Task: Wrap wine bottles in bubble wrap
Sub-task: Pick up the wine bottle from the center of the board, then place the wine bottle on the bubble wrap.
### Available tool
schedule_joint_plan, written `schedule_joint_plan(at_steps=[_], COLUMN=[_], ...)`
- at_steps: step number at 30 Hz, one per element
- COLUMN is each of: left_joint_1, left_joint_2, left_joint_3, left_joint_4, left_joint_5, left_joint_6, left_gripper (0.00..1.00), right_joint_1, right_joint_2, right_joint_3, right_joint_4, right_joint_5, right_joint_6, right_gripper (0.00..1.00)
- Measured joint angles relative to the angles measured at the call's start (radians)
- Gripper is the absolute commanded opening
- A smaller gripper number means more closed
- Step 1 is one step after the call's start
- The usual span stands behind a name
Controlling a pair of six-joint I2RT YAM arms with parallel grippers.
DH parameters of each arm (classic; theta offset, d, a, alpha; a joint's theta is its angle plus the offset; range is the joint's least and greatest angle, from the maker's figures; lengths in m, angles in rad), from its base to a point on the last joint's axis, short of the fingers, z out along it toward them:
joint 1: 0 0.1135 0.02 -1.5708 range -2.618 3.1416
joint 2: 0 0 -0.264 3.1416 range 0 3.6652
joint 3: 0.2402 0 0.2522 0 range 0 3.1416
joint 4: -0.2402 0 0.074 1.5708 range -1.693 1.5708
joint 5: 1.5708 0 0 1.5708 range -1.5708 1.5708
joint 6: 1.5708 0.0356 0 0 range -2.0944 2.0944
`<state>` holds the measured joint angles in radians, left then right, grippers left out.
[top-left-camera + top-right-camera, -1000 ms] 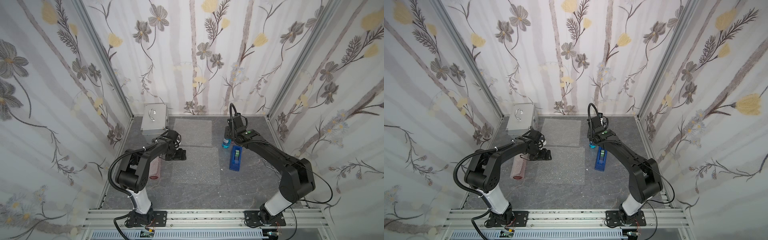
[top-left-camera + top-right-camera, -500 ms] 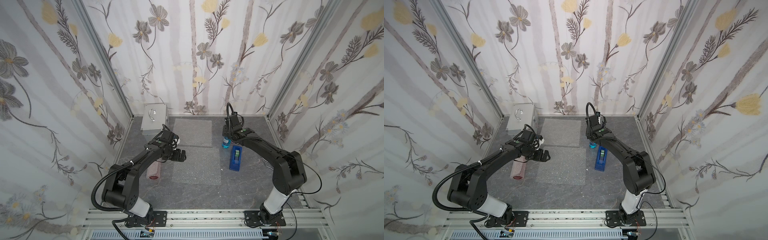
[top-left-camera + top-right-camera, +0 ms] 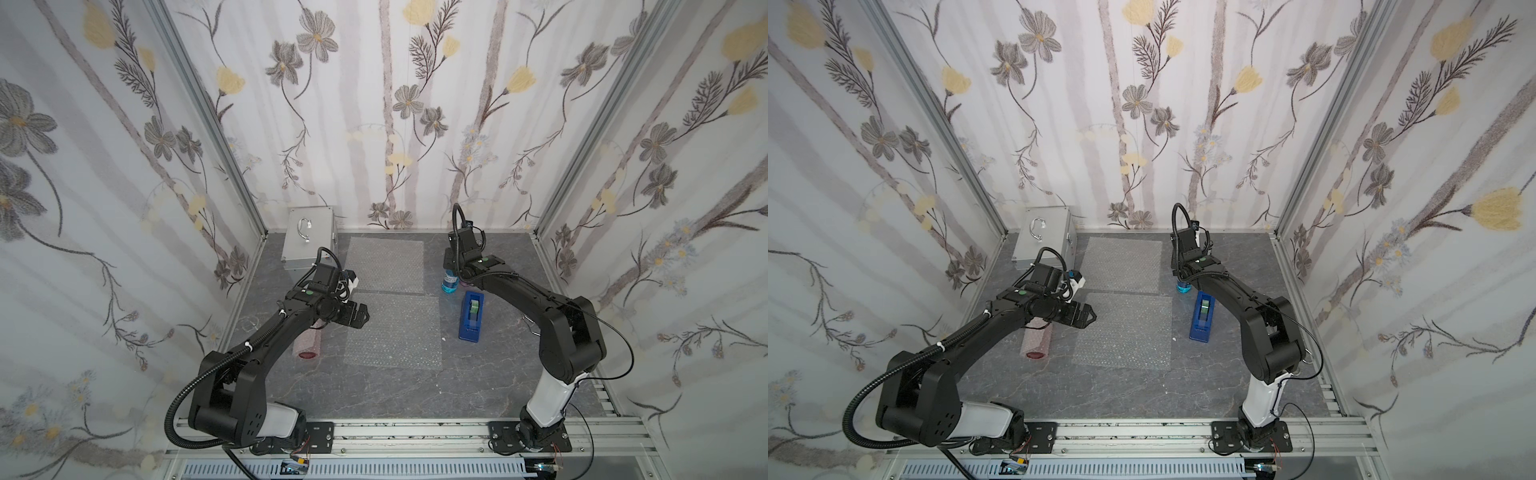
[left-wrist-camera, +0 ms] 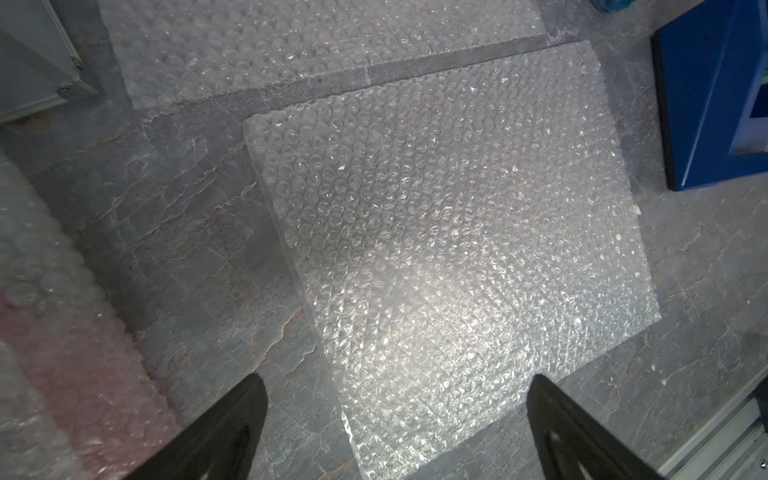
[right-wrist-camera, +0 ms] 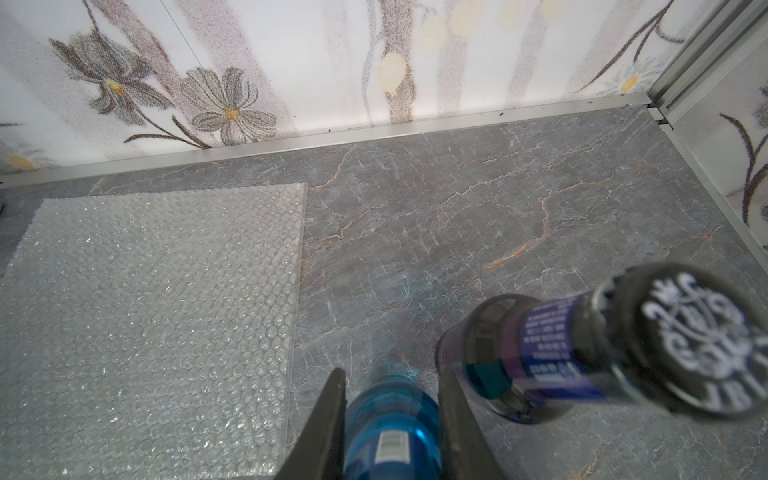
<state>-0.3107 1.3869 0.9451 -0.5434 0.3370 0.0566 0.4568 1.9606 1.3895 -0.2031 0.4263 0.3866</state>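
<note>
- On the grey table (image 3: 415,386), clock hours are read in the top views, with 12 at the back wall.
- Left gripper (image 4: 395,378): jaws wide and empty, hanging over the near sheet's 9 o'clock edge.
- Right gripper (image 5: 392,374): jaws narrow. Its fingers (image 5: 332,415) press both sides of the blue bottle, which stands on the table.
- Near sheet (image 3: 392,328): bubble wrap lying flat at table centre.
- Far sheet (image 3: 386,264): bubble wrap lying flat at 12 o'clock of the near sheet, with a thin strip of table between them.
- Case (image 3: 309,239): silver, in the 11 o'clock corner, just beside the far sheet.
- Roll (image 3: 307,340): bubble wrap wound round the red bottle (image 3: 308,355). It lies at 9 o'clock of the near sheet, partly under the left arm, and its red end faces 6 o'clock.
- Dispenser (image 3: 471,316): blue, at 3 o'clock of the near sheet and apart from it.
- Blue bottle (image 3: 449,286): at 1 o'clock of the near sheet, just off the far sheet's corner.
- Purple bottle (image 5: 561,353): just beside the blue one at its 3 o'clock, outside the jaws.
</note>
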Motion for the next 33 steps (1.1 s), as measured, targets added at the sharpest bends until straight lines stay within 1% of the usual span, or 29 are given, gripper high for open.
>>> schedule_joint_plan(at_steps=[1, 6, 12, 16, 21, 25, 28, 30, 33], left_joint_1=[0.006, 0.037, 0.064, 0.066, 0.062, 0.047, 0.003, -0.028, -0.057], left_joint_2=[-0.009, -0.036, -0.059, -0.076, -0.087, -0.092, -0.075, -0.043, 0.025], left_joint_3=[-0.006, -0.023, -0.040, -0.051, -0.028, 0.017, 0.060, 0.090, 0.121], left_joint_4=[0.002, 0.010, 0.025, 0.024, 0.024, 0.055, 0.077, 0.100, 0.172], left_joint_5=[0.004, 0.017, 0.056, 0.085, 0.175, 0.299, 0.381, 0.426, 0.486], left_joint_6=[0.007, 0.030, 0.056, 0.083, 0.113, 0.164, 0.228, 0.260, 0.254], left_gripper=[1.00, 1.00, 1.00, 1.00, 1.00, 1.00, 1.00, 1.00, 1.00], right_joint_1=[-0.001, -0.001, 0.011, 0.029, 0.032, 0.041, 0.061, 0.076, 0.097], right_joint_2=[0.000, -0.019, -0.126, -0.197, -0.261, -0.282, -0.298, -0.309, -0.315], right_joint_3=[0.000, 0.000, 0.038, 0.092, 0.121, 0.108, 0.056, 0.011, -0.050], right_joint_4=[0.002, -0.028, -0.134, -0.203, -0.298, -0.354, -0.351, -0.335, -0.295], right_joint_5=[0.000, -0.006, -0.016, -0.068, -0.225, -0.396, -0.536, -0.609, -0.701], right_joint_6=[-0.006, -0.010, -0.013, -0.003, 0.063, 0.127, 0.180, 0.211, 0.250], right_gripper=[0.00, 0.00, 0.00, 0.00, 0.00, 0.00, 0.00, 0.00, 0.00])
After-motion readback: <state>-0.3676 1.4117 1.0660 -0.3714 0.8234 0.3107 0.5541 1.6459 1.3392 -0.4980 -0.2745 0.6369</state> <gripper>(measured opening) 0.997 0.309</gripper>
